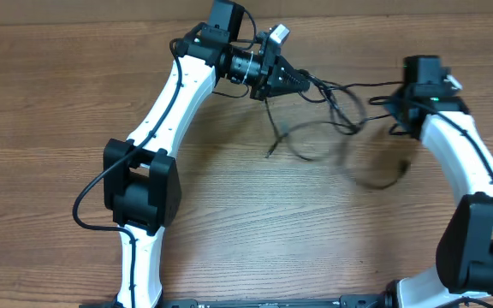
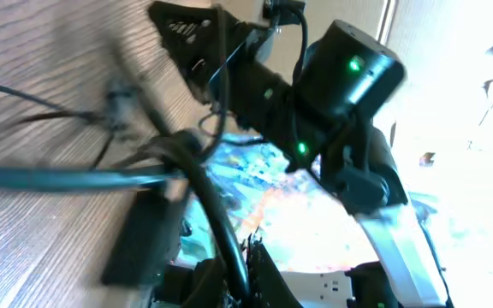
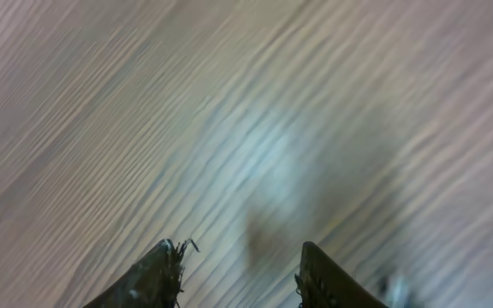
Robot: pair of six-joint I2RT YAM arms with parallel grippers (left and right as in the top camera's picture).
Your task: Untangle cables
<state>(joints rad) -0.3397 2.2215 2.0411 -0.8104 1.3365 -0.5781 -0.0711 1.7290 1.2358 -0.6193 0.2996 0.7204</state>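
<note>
Several thin black cables (image 1: 332, 109) hang tangled above the wooden table between my two arms. One loop (image 1: 313, 144) trails toward the front, and a loose plug end (image 1: 269, 154) swings above the wood. My left gripper (image 1: 296, 83) reaches in from the left and is shut on one black cable (image 2: 221, 224), which runs out between its fingertips (image 2: 234, 257) to the knot. My right gripper (image 1: 399, 109) hovers at the right side of the tangle. In the right wrist view its fingers (image 3: 238, 250) stand apart over blurred bare wood with nothing between them.
Another cable strand (image 1: 383, 178) curves toward the front right, beside the right arm's white link (image 1: 460, 145). The left arm's white link (image 1: 174, 98) crosses the left half of the table. In the left wrist view the right arm's wrist (image 2: 341, 77) looms close.
</note>
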